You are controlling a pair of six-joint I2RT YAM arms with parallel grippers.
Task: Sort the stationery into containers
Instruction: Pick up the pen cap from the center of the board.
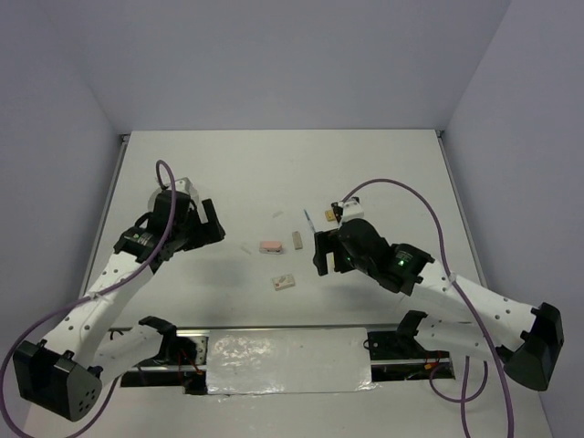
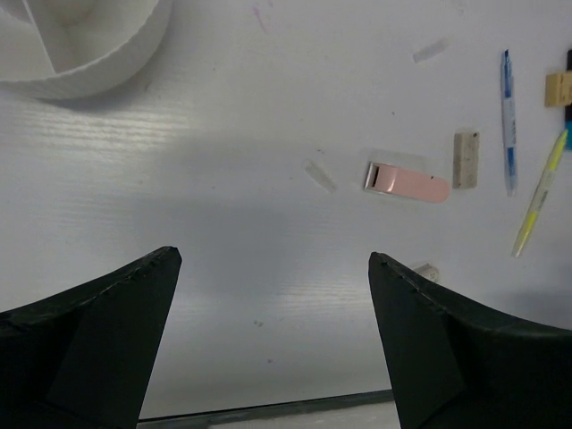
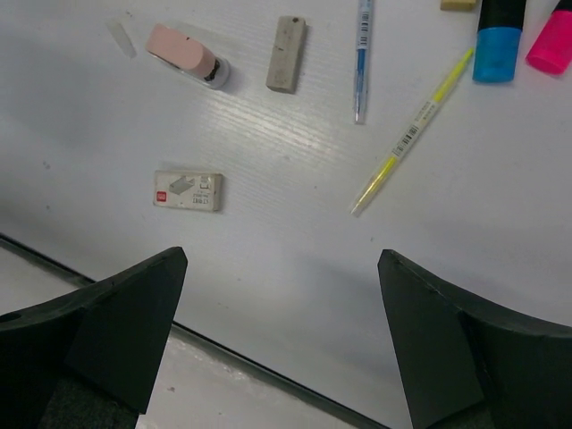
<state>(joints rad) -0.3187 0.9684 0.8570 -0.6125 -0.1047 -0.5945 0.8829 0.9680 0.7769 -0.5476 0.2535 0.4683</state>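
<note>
The round white tub (image 2: 107,54) with inner dividers shows in the left wrist view, at top left, and partly in the top external view, behind my left gripper. A pink mini stapler, a tan eraser (image 1: 297,240) (image 2: 466,159) (image 3: 286,54) and a small white box of staples lie mid-table. A blue-white pen (image 2: 508,121) (image 3: 362,58) and a yellow-green pen (image 2: 540,192) (image 3: 411,130) lie right of them. Blue (image 3: 497,45) and pink (image 3: 551,45) highlighters lie beyond. My left gripper (image 1: 210,225) (image 2: 273,259) is open and empty, left of the stapler. My right gripper (image 1: 321,254) (image 3: 281,256) is open and empty, near the pens.
Small clear plastic bits (image 2: 320,175) (image 2: 431,50) lie left of and beyond the pink stapler. A yellowish block (image 2: 559,88) sits by the pens. The table's front edge (image 3: 268,366) runs just below the right gripper. Walls enclose the table on three sides.
</note>
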